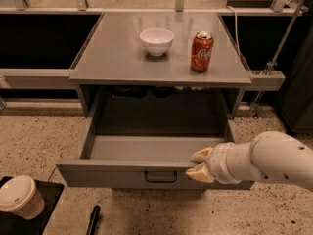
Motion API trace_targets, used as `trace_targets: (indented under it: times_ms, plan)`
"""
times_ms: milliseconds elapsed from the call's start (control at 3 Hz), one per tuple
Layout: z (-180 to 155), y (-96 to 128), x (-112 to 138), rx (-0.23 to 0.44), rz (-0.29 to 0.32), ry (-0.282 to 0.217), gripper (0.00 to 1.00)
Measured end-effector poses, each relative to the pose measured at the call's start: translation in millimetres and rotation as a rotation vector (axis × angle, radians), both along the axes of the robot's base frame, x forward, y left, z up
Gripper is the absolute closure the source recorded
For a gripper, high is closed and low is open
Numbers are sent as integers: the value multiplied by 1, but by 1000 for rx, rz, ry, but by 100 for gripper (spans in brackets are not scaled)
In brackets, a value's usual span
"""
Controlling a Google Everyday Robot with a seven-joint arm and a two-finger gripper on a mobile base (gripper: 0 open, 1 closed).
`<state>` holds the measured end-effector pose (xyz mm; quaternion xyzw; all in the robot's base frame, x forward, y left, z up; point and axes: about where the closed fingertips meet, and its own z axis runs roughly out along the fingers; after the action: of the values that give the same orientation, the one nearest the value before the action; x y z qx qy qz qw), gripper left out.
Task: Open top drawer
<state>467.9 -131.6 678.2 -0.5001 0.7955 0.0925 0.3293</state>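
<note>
Drawer is out, folks, pulled well forward from under the counter, and its grey tray lies bare to the camera, only a few things visible at the very back. The front panel hangs well clear of the cabinet face, with the black loop handle sitting at the middle of it, untouched. The gripper is over to the right of that handle, right at the panel's top rim. Its tan fingers straddle the rim, one on the inside of the tray, one down the outside face, pinching the front edge between them. The white arm comes in from the right edge of the view.

Up on the counter, a white bowl and a red can stand upright, a little apart from each other. A lidded paper cup sits at lower left, well away from the action.

Where does that leave the task? By my reading, the opening is as good as done: most of the tray's depth shows. Whether the slides have any travel left I cannot tell, since the rails' ends are hidden under the counter. What seems left is a last bit of pull, if any, then letting go of the rim and backing the arm away.
</note>
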Motion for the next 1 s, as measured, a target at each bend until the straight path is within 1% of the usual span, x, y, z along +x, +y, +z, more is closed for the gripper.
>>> trace_targets:
  times_ms: [333,667,1000]
  plan:
    - [5,2,0,0,0,0,100]
    - [2,2,-9,7,3,0,100]
    - [5,2,-9,7,3,0,100]
